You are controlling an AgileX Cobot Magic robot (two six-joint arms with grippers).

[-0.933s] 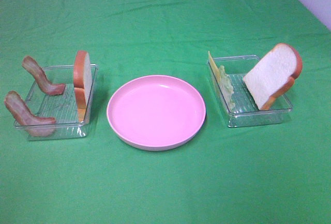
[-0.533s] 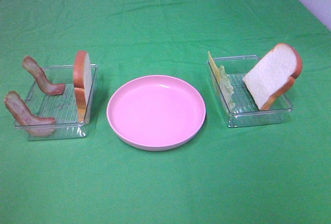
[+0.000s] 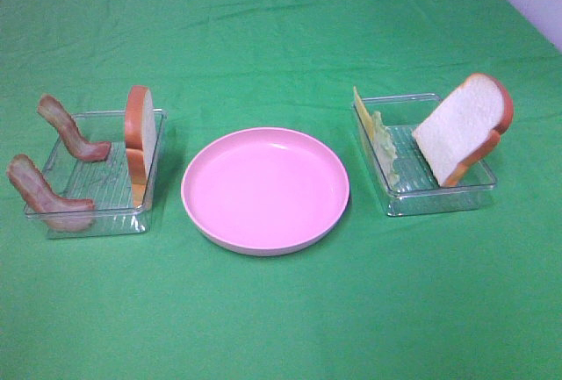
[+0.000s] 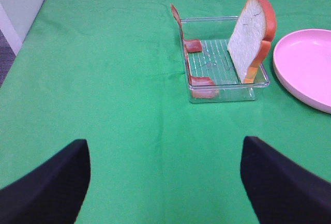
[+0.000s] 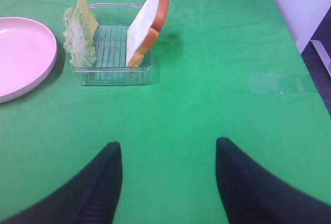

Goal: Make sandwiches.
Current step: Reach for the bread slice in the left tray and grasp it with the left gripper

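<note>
A round pink plate (image 3: 263, 189) is set at the middle of the green cloth-covered surface (image 3: 281, 38), and the sandwich parts are kept apart in 2 trays beside it.

In the left clear plastic tray (image 3: 97, 222), 2 reddish-brown toy bacon strips (image 3: 72, 130) are draped over the outer wall, 1 behind the other. A white toy bread slice with an orange-brown crust (image 3: 140, 134) is stood upright on edge against the wall nearest the plate.

In the right clear plastic tray (image 3: 439, 200), a yellow-orange toy cheese square (image 3: 361, 112) and a pale green toy lettuce leaf (image 3: 386, 147) are leaned against the wall nearest the plate. A second white bread slice (image 3: 465, 125) is tilted against the outer wall, its crust rising above the rim.

The black left fingers (image 4: 51, 182) are held wide apart above bare cloth, well short of the left tray, with nothing between them. The black right fingers (image 5: 93, 188) are likewise spread apart over bare cloth, well short of the right tray, and nothing is gripped.
</note>
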